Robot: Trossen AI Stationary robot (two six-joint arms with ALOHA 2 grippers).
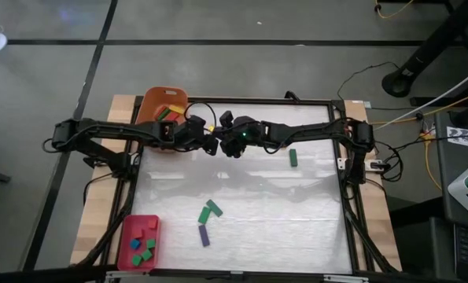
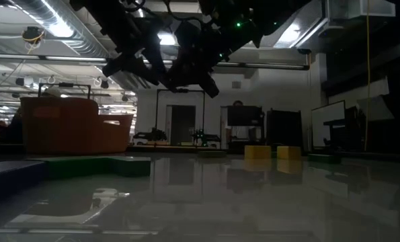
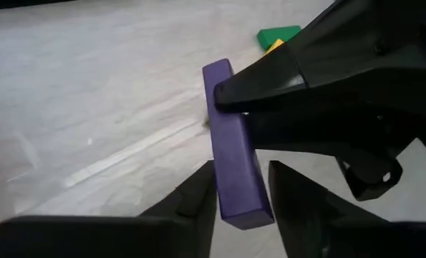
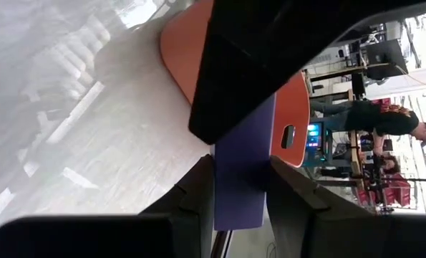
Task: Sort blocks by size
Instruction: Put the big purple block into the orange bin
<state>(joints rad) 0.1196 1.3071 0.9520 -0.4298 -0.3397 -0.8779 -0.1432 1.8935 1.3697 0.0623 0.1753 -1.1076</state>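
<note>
A purple bar [image 3: 230,136] hangs in the air between my two grippers, which meet tip to tip above the table's far left, beside the orange tub [image 1: 161,106]. My left gripper [image 3: 240,197] is shut on one end of it. My right gripper [image 4: 240,188] is shut on the other end. In the high view the arms hide the bar. More blocks lie flat on the table: a green bar [image 1: 293,158], another green bar [image 1: 210,211] and a purple bar [image 1: 204,235]. Several small blocks lie in the red tray [image 1: 139,242]. My left gripper pinches the purple bar's end [image 3: 241,208] between its two fingers, one on each long side. The bar runs straight out ahead of the fingers, clear of the table. My right gripper pinches the bar's opposite end [image 4: 238,204] between its two fingers, on the long sides. It comes at the bar from the table's right, facing my left gripper. The bar runs on ahead of the fingers, clear of the table.
The orange tub [image 2: 72,124] holds several coloured blocks and stands just behind my left gripper at the far left. The red tray sits at the near left corner. Two yellow blocks [image 2: 267,152] show far back in the low view. People show in the room beyond.
</note>
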